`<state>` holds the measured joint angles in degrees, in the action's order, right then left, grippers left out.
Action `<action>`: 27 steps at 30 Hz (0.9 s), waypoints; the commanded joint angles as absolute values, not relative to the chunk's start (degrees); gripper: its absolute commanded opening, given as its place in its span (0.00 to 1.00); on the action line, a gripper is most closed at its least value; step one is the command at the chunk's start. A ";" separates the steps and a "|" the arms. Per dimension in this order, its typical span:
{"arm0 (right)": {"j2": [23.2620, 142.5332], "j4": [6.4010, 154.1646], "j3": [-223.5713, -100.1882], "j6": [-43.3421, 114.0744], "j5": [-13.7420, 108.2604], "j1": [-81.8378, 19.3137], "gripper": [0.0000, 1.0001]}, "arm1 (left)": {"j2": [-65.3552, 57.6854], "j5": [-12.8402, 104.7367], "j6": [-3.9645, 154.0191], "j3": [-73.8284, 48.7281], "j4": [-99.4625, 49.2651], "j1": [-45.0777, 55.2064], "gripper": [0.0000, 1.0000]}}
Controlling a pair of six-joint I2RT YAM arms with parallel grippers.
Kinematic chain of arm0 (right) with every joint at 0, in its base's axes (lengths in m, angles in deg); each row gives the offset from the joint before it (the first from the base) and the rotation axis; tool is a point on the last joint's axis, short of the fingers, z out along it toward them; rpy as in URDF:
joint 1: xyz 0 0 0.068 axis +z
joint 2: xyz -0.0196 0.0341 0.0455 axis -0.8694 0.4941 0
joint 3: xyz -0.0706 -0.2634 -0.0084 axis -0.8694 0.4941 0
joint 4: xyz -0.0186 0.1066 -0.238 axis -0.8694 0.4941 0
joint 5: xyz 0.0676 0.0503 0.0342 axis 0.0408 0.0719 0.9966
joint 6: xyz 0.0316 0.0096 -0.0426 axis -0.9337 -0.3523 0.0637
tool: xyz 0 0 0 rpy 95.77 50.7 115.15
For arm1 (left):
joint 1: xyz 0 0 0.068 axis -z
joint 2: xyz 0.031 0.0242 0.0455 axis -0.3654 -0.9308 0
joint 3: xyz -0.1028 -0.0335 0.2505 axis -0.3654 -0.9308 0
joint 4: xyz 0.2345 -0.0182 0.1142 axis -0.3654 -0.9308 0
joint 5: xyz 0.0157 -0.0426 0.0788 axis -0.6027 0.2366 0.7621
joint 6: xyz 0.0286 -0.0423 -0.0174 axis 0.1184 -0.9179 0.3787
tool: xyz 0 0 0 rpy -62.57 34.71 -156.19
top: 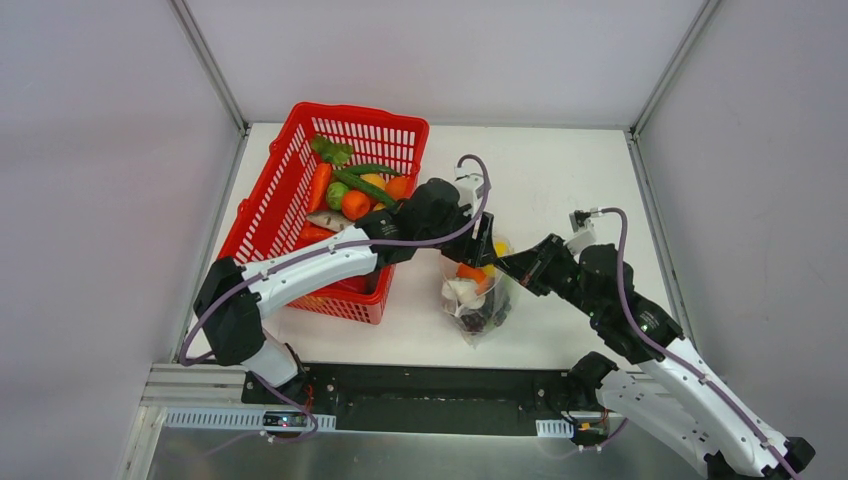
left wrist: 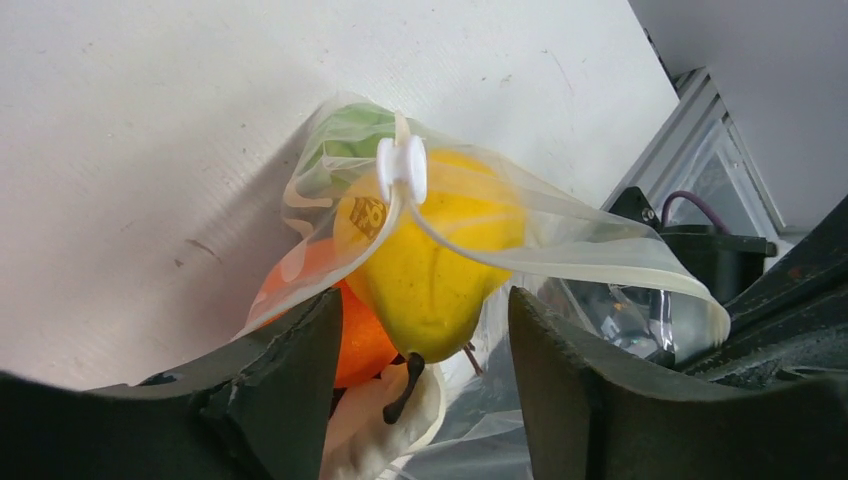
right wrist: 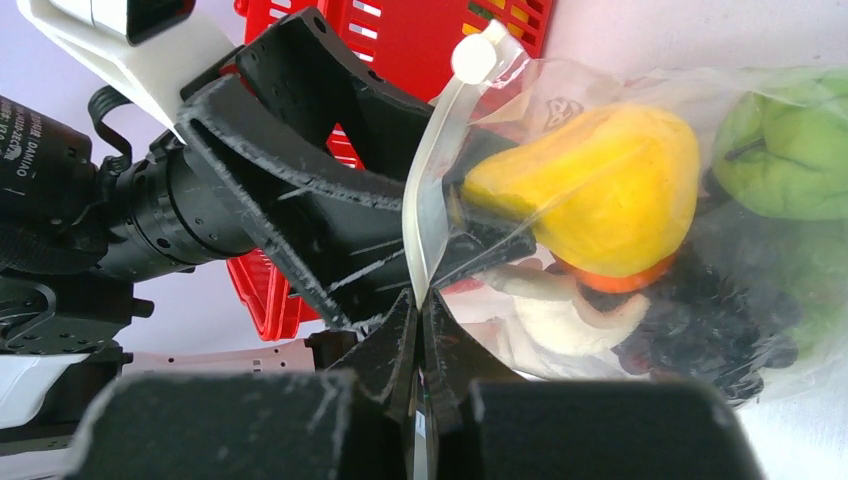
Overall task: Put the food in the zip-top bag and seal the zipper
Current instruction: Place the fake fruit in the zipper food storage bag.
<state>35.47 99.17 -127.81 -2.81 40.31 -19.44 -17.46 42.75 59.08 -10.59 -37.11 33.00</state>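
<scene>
The white table carries a red basket, left of the left gripper, and the bag, directly under that gripper and touching the right gripper.

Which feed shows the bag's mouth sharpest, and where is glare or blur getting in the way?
Left wrist: white slider sharp, own fingers dark and soft. Right wrist: sheen on the zip-top bag hazes the green piece. Top external: evenly lit, bag small.

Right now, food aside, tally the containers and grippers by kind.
Red basket: 1
Zip-top bag: 1
Grippers: 2, the left gripper open, the right gripper shut on the bag's edge
Total: 4
</scene>
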 commanded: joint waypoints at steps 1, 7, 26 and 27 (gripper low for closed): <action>34.27 95.85 -128.03 -3.67 40.06 -19.61 0.02 | -13.43 43.64 60.58 -8.67 -37.69 33.47 0.64; 34.35 96.08 -128.02 -3.46 38.14 -19.61 0.02 | -10.12 43.86 62.88 -7.03 -41.72 33.48 0.70; 34.98 96.12 -128.60 -3.19 38.04 -19.60 0.03 | -20.56 44.78 61.95 -4.06 -42.40 34.81 0.38; 34.95 96.10 -128.65 -3.22 38.01 -19.54 0.03 | -19.74 44.91 61.87 -4.91 -41.80 34.89 0.39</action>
